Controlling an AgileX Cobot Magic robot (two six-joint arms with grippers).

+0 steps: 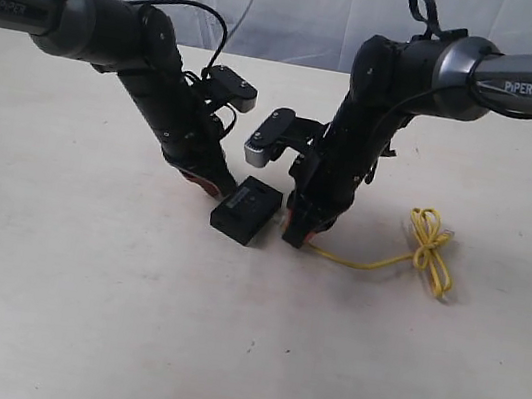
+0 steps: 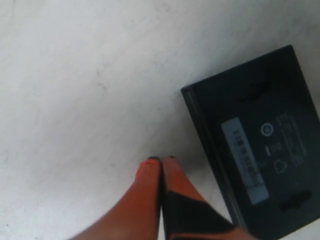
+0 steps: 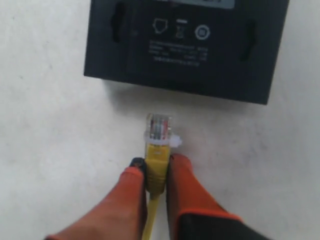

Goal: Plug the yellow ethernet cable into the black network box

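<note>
The black network box [image 1: 245, 210] lies flat on the table between my two grippers; its label side faces up [image 2: 260, 155], [image 3: 185, 45]. My right gripper [image 1: 298, 233] [image 3: 156, 167] is shut on the yellow ethernet cable [image 3: 156, 172] just behind its clear plug [image 3: 158, 126]. The plug points at the box's side and stops a short gap from it. The cable trails right to its tied loop bundle [image 1: 431, 246]. My left gripper [image 1: 209, 186] [image 2: 161, 161] is shut with nothing in it, its tips beside the box's far side.
The pale tabletop [image 1: 76, 311] stretches all round. A white curtain [image 1: 297, 2] hangs behind the table's back edge. Both arms lean in steeply over the middle of the table.
</note>
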